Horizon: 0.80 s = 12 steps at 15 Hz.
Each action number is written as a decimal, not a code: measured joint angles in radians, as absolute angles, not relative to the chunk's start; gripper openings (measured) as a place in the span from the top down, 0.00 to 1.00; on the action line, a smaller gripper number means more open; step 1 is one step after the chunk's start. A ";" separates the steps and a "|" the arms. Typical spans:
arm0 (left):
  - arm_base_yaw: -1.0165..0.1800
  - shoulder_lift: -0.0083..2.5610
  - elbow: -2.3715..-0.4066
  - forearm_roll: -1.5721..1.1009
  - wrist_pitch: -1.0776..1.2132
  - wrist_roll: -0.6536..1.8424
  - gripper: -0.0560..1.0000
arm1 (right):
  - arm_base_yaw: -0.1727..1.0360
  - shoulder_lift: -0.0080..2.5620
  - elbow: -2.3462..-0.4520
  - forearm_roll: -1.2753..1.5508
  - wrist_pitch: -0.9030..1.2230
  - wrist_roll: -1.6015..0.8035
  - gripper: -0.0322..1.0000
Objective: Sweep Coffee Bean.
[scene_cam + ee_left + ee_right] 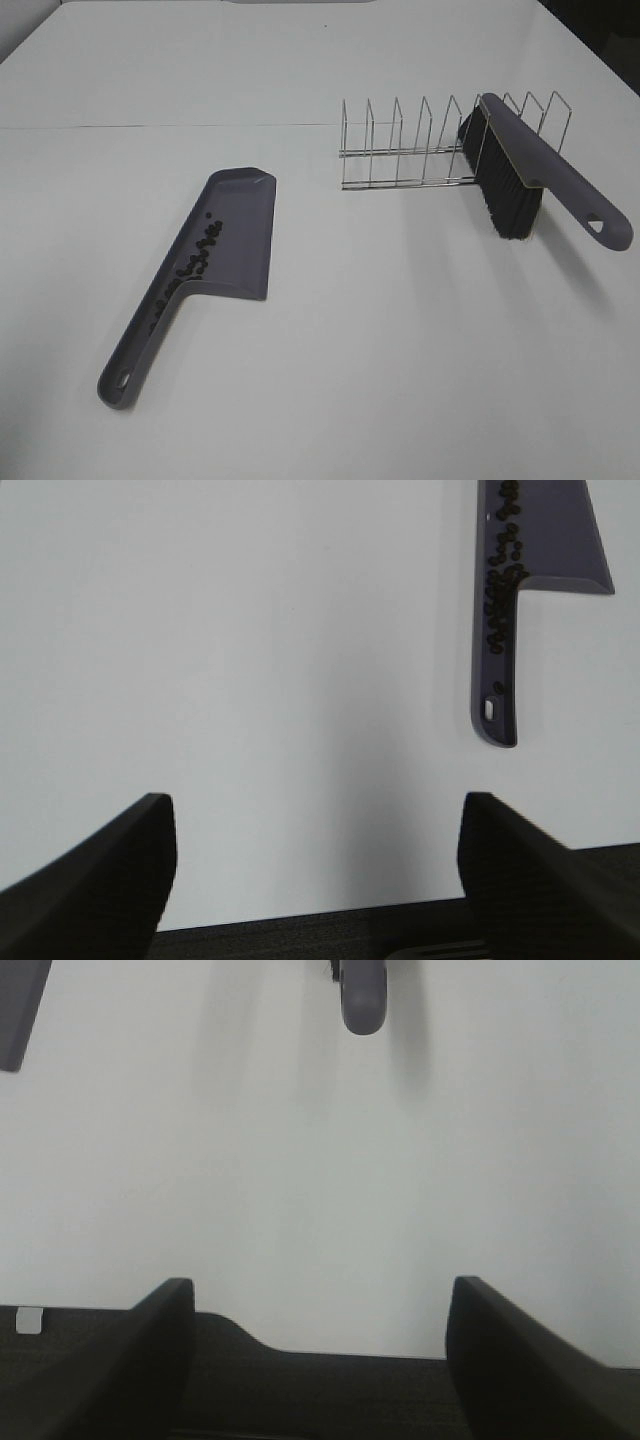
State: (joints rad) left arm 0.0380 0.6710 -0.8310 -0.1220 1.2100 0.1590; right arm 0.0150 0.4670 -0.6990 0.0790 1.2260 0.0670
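Since the coffee beans (197, 255) were gathered in the dustpan (240, 235), the brush (515, 180) was racked; both tools (318, 865) (318, 1345) were held wide open, empty.

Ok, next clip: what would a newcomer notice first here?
Probably the grey-purple dustpan lying left of centre on the white table, with the coffee beans strung along its raised edge and into its handle. Next, the matching brush propped in the wire rack at right.
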 joint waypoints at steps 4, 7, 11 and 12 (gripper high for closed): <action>-0.034 0.548 -0.751 -0.050 1.207 0.124 0.29 | 0.015 0.306 -0.634 0.055 1.226 0.072 0.37; -0.034 0.310 -0.642 0.000 1.166 0.075 0.29 | 0.015 0.153 -0.542 0.052 1.226 0.072 0.37; -0.034 0.123 -0.555 0.018 1.146 0.057 0.29 | 0.015 0.046 -0.508 0.056 1.227 0.063 0.37; -0.034 0.079 -0.547 0.000 1.130 0.057 0.29 | 0.015 0.016 -0.507 0.068 1.226 0.045 0.37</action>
State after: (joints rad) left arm -0.0340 0.0790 -0.5470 0.0000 1.1300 0.0570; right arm 0.0150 0.0160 -0.5070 0.0680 1.2260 0.0450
